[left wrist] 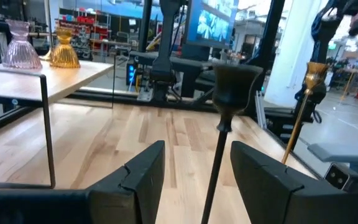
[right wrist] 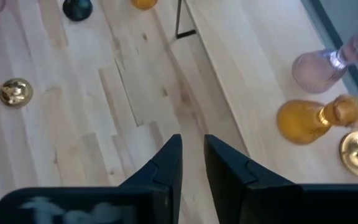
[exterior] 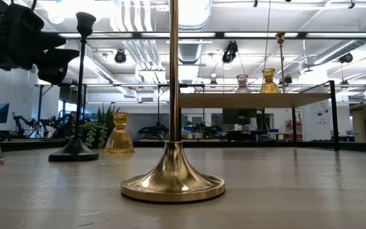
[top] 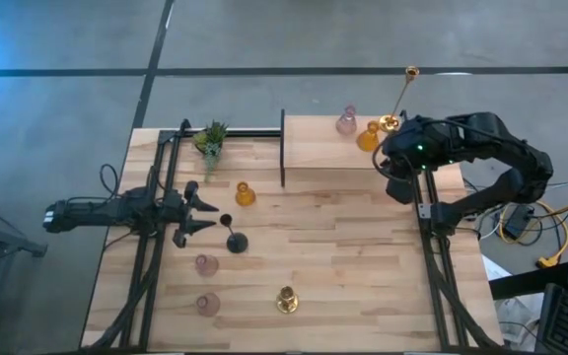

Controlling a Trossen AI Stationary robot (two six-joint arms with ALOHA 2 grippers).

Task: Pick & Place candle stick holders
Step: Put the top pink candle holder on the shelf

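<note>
The left gripper (top: 208, 214) is holding its two dark, wedge-shaped fingers (left wrist: 143, 177) spread apart, with the thin stem of the black holder (left wrist: 229, 99) standing just beyond their tips and touching neither. That black holder (top: 236, 240) is sitting upright on its round flat foot on the pale wooden table (top: 343, 256), its long axis vertical and its small cup facing up.

The right gripper (right wrist: 192, 163) is hovering above the raised wooden shelf (top: 319, 148) at the table's far right, its fingers (right wrist: 166, 163) narrowed to a slim gap and pinching nothing.

On the shelf, a ribbed pink glass holder (top: 347, 121) and a ribbed amber glass holder (top: 368, 137) are standing just beside each other, wide skirts down and necks up. Next to them, a tall gold holder (top: 402, 94) is rising from its shiny round base, its slender rod upright.

A second gold holder (top: 286, 299) is standing near the table's front edge, its polished flared base gleaming. Another amber glass holder (top: 246, 194) is standing near the shelf's black frame. Two more pink glass holders (top: 206, 264) are standing toward the front left, one behind the other (top: 208, 305). A small green plant (top: 210, 139) is sitting at the far left corner.
</note>
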